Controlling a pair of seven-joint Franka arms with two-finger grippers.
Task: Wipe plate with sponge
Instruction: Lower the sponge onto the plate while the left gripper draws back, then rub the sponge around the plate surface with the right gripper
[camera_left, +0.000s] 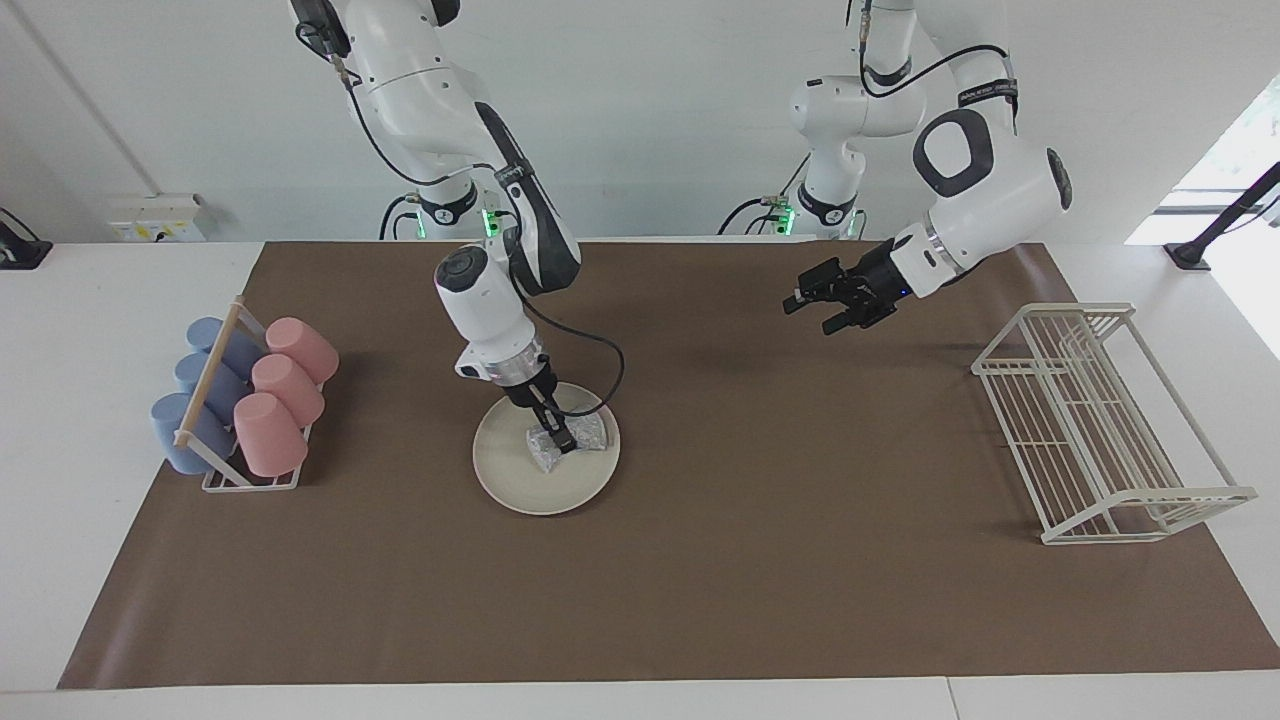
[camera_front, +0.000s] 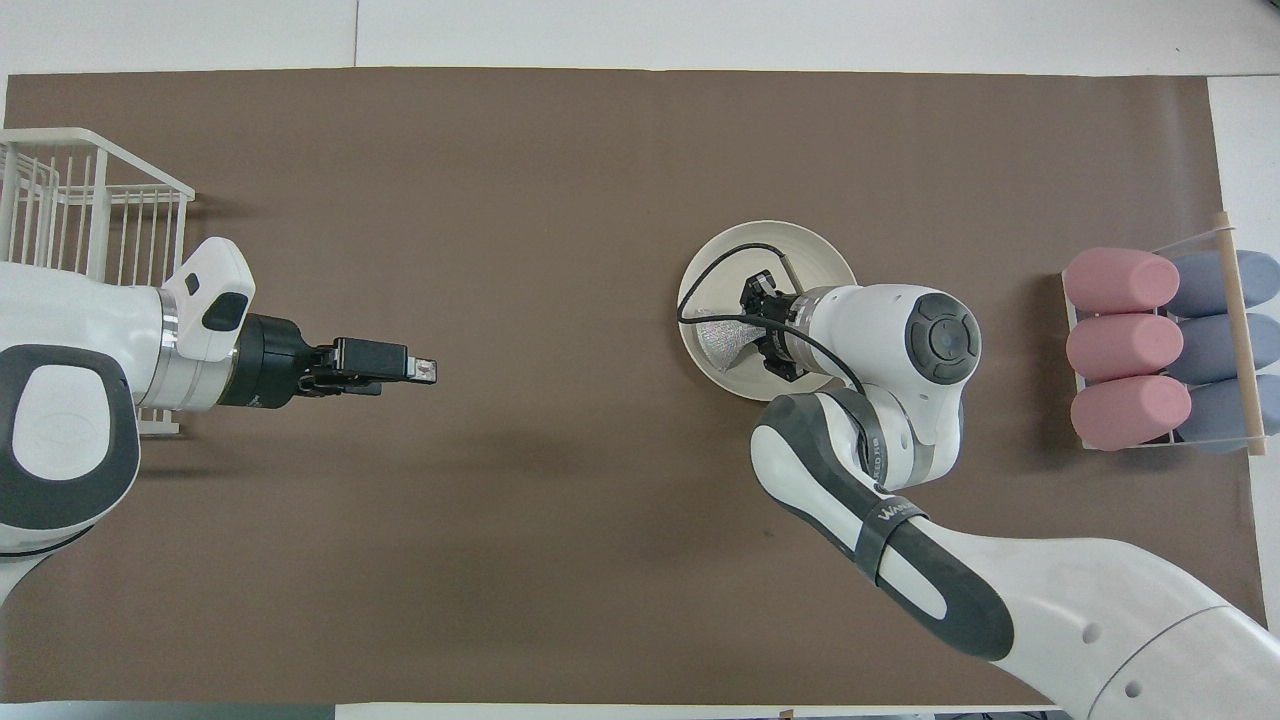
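The cream-white plate (camera_left: 520, 487) (camera_front: 800, 245) lies flat on the brown mat, toward the right arm's end of the table. The silvery mesh sponge (camera_left: 588, 433) (camera_front: 720, 340) rests on the plate, at the part nearest the left arm's end. My right gripper (camera_left: 562, 441) (camera_front: 752, 326) points down onto the plate, closing on the sponge, which bunches around the fingertips. Its wrist hides part of the plate in the overhead view. My left gripper (camera_left: 812, 308) (camera_front: 425, 370) waits open and empty above bare mat, near the wire rack's end.
A rack of pink and blue cups (camera_left: 245, 400) (camera_front: 1160, 345) lying on their sides stands at the right arm's end. A white wire dish rack (camera_left: 1100, 420) (camera_front: 90, 200) stands at the left arm's end. The brown mat (camera_left: 760, 560) covers the table between them.
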